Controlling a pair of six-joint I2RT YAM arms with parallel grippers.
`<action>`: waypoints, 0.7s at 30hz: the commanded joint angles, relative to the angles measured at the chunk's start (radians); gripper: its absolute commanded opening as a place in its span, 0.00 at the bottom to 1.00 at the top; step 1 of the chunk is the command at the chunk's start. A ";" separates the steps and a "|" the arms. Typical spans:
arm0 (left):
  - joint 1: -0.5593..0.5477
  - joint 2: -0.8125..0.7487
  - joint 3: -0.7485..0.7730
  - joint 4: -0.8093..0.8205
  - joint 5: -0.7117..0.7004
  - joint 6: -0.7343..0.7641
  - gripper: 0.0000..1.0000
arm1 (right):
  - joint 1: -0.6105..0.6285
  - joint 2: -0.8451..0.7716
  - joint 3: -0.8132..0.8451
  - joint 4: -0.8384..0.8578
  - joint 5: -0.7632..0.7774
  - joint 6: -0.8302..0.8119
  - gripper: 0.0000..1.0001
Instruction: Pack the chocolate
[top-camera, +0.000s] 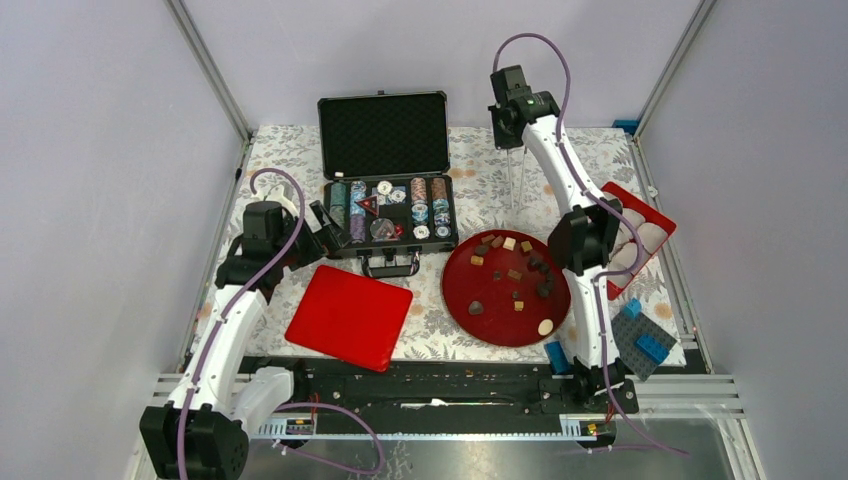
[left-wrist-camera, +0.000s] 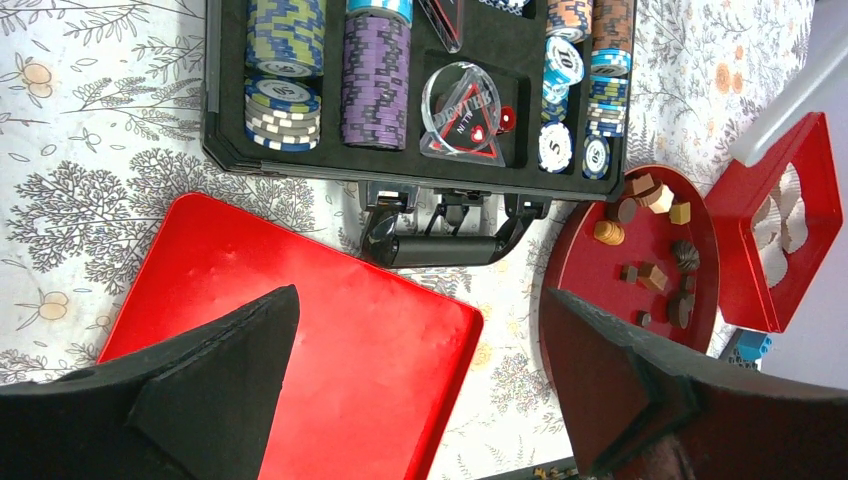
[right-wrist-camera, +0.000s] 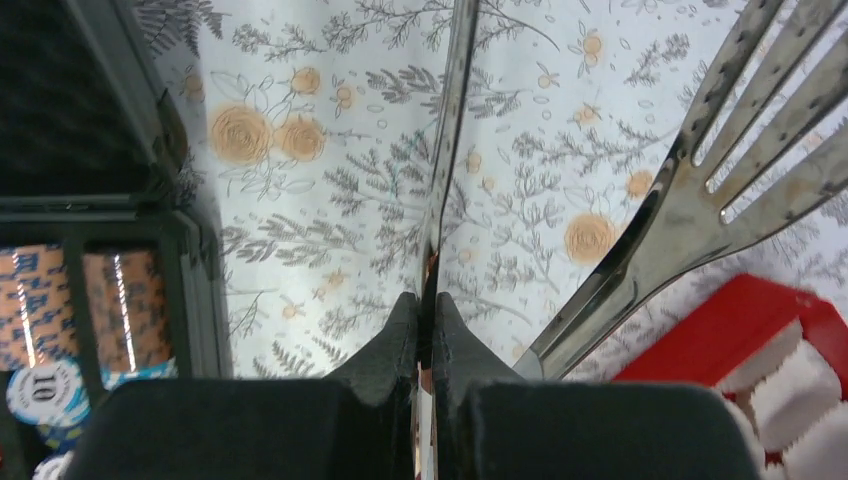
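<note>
Several small chocolate pieces (top-camera: 515, 274), dark brown, tan and cream, lie scattered on a round dark red plate (top-camera: 480, 330); they also show in the left wrist view (left-wrist-camera: 651, 276). A red box (top-camera: 655, 216) with white paper cups stands open to the plate's right. My right gripper (top-camera: 513, 146) is raised over the cloth behind the plate, shut (right-wrist-camera: 428, 300) on one arm of metal tongs (right-wrist-camera: 448, 150) that hang down, their forked arm (right-wrist-camera: 700, 180) spread apart. My left gripper (left-wrist-camera: 420, 300) is open and empty above the red lid (left-wrist-camera: 330, 340), beside the case (top-camera: 325, 222).
An open black case (top-camera: 383, 135) of poker chips (left-wrist-camera: 374, 80) stands at the back centre, its handle toward the lid (top-camera: 350, 316). Blue toy bricks on a grey baseplate (top-camera: 642, 340) lie at the near right. Metal frame posts border the floral cloth.
</note>
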 joint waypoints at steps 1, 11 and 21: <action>-0.002 -0.033 0.005 0.011 -0.035 0.012 0.99 | -0.060 0.098 0.155 -0.010 -0.073 -0.115 0.00; -0.002 -0.008 0.006 -0.010 -0.071 0.000 0.99 | -0.079 0.250 0.098 0.114 -0.111 -0.183 0.00; -0.002 0.020 0.007 -0.005 -0.097 -0.016 0.99 | -0.079 0.300 0.088 0.169 -0.150 -0.124 0.52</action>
